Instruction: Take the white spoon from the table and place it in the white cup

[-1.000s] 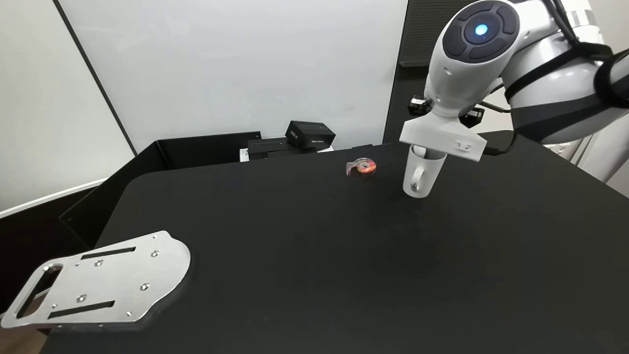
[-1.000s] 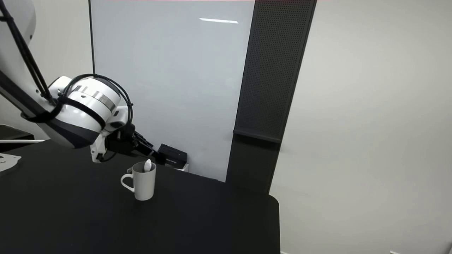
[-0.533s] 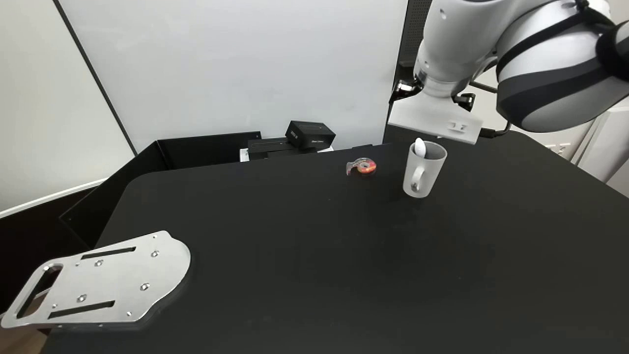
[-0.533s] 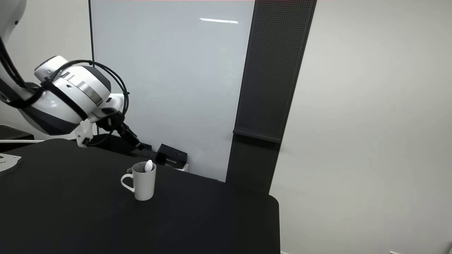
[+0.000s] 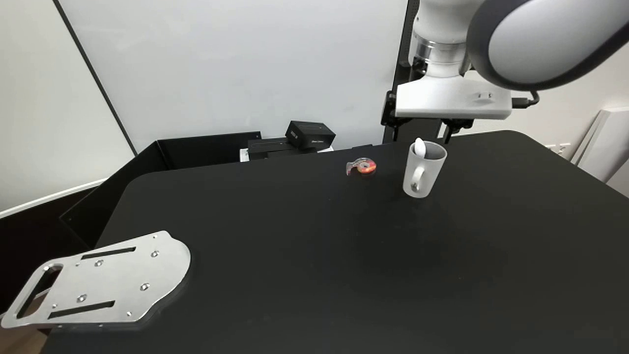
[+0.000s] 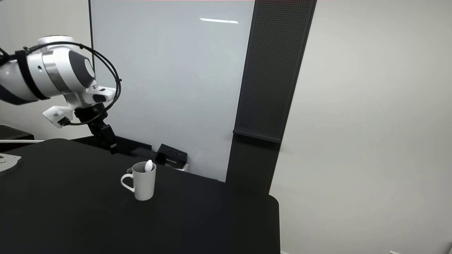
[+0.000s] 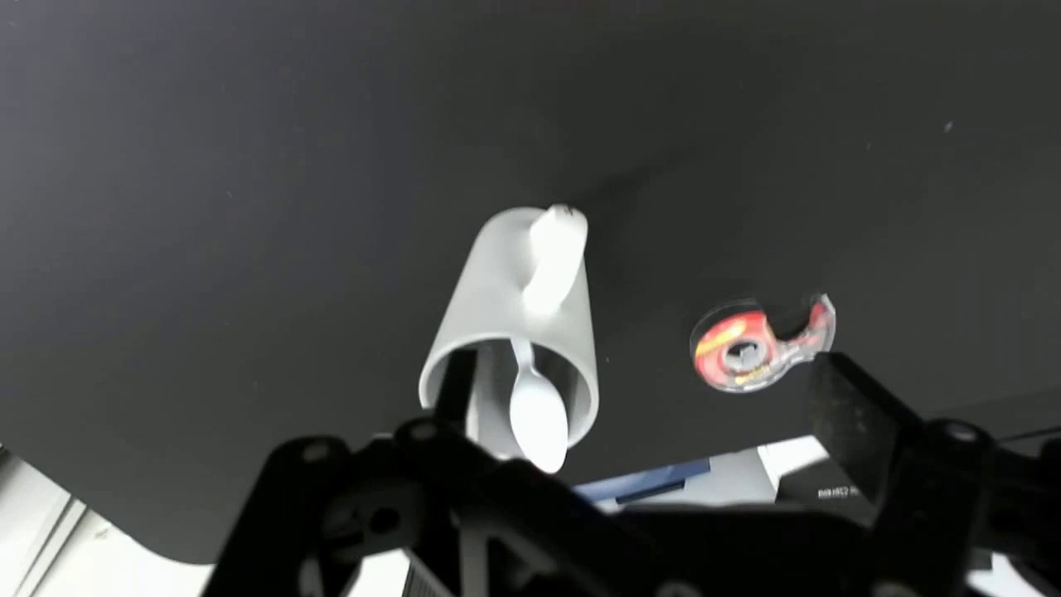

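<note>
The spoon [image 5: 419,147] stands in the cup [image 5: 425,172], handle down inside and bowl up, the bowl showing above the rim in both exterior views. The cup is upright on the worktop [image 5: 314,246], near the long edge that the black boxes [image 5: 310,135] lie beyond. In an exterior view it stands between the tape [image 5: 365,166] and the rounded corner at the right end of that edge. Its handle points away from the boxes. The tape lies near the cup, apart from it and closer to the same edge.

The claw [image 7: 645,361] hangs above the worktop with its two fingers spread wide. In both exterior views its fingertips show against the line of the boxes' edge; in an exterior view the arm [image 6: 49,76] holds it well apart from the cup.

The grey plate [image 5: 110,282], slotted and studded with bolts, lies across the worktop's left edge in an exterior view, its cut-out end sticking out past that edge, well apart from the cup.
</note>
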{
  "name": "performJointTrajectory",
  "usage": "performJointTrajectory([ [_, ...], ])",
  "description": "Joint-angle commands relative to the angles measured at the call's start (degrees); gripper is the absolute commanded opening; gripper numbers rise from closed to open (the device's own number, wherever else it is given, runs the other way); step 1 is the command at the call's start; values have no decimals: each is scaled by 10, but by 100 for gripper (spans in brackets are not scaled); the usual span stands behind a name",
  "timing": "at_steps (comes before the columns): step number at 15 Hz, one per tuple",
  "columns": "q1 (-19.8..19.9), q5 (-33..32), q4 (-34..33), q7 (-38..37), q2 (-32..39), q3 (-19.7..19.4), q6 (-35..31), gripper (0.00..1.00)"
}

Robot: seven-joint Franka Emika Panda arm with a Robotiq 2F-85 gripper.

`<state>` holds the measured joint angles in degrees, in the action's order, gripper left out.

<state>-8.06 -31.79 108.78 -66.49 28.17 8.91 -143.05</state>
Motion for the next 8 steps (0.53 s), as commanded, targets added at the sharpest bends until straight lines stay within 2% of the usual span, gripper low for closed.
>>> performJointTrajectory([
  [1, 53, 113, -38, 154, -2, 63, 118, 100],
  [4, 81, 184, -70, 281, 4, 92, 195, 100],
  [5, 89, 199, -77, 325, 5, 98, 202, 100],
  [6, 44, 244, -85, 377, -1, 45, 213, 100],
  [8, 38, 287, -105, 446, 5, 31, 243, 100],
])
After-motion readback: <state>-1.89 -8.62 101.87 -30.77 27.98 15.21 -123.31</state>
